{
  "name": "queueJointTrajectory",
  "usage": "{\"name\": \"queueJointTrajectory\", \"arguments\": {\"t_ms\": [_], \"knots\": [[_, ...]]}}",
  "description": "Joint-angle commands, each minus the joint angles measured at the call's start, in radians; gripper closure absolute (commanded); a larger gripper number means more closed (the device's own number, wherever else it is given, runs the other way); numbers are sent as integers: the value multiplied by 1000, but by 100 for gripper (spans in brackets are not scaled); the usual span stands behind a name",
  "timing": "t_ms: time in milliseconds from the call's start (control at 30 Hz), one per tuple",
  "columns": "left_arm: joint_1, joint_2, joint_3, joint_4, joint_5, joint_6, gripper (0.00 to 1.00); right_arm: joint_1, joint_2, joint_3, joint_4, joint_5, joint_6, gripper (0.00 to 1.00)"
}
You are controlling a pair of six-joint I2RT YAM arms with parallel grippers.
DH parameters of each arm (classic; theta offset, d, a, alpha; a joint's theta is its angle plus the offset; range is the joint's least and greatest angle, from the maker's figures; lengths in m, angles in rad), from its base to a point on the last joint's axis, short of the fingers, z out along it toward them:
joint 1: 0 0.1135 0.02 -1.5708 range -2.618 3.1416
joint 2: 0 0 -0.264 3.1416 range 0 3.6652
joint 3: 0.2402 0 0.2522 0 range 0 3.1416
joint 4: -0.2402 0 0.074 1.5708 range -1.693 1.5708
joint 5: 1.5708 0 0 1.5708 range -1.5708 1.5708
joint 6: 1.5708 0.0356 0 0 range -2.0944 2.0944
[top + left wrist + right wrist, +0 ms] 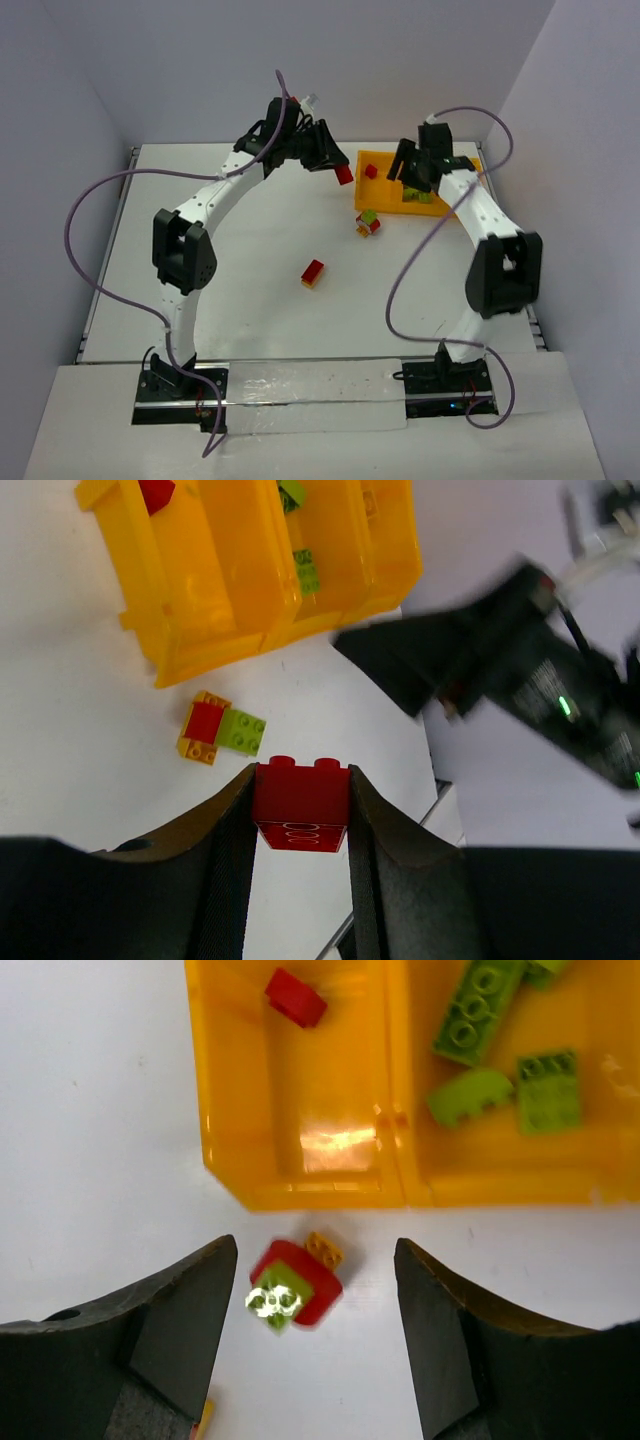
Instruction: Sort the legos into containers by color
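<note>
Left fingers [225,860] are clamped on a red brick [300,805], one finger on each side, studs pointing away from the wrist. From above, that brick [344,175] hangs just beside the left end of the tray [362,158], near the far edge of the surface [250,230].

The orange-yellow tray sits along that far edge, toward the far right corner. Its left compartment holds a lone red brick [296,997]. The middle one holds lime green bricks [480,1010], several of them, lying loose. The third compartment is behind the right arm, so no call there.

Right fingers [180,1330] are spread wide, gripping nothing, up over the tray. In the right wrist view a three-colour cluster [295,1282] shows in the gap between them. It sits down on the surface just beside the tray's near wall, and it's blurred there, so the stacking is hard to read. From the left wrist, the cluster [220,728] looks like a red and a green brick side by side on yellow.

A red-and-yellow pair [313,273] lies alone, well apart from the tray, roughly midway between the far and near edges.
</note>
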Motion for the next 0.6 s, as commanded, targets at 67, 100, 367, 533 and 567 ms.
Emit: {"name": "queueJointTrajectory", "arguments": {"t_ms": [67, 100, 367, 533, 567], "knots": [[-8, 181, 230, 107, 1, -95, 100, 3, -450, -320, 98, 167, 76, 28], [-8, 218, 258, 124, 2, -103, 100, 3, -517, -362, 99, 186, 81, 28], [-7, 375, 289, 509, 6, -162, 100, 4, -878, -586, 44, 211, 89, 27], [-12, 474, 339, 666, -45, -219, 100, 4, -999, -632, 11, 185, 85, 27], [-13, 488, 341, 692, -65, -230, 100, 4, -1005, -636, -1, 184, 85, 27]]}}
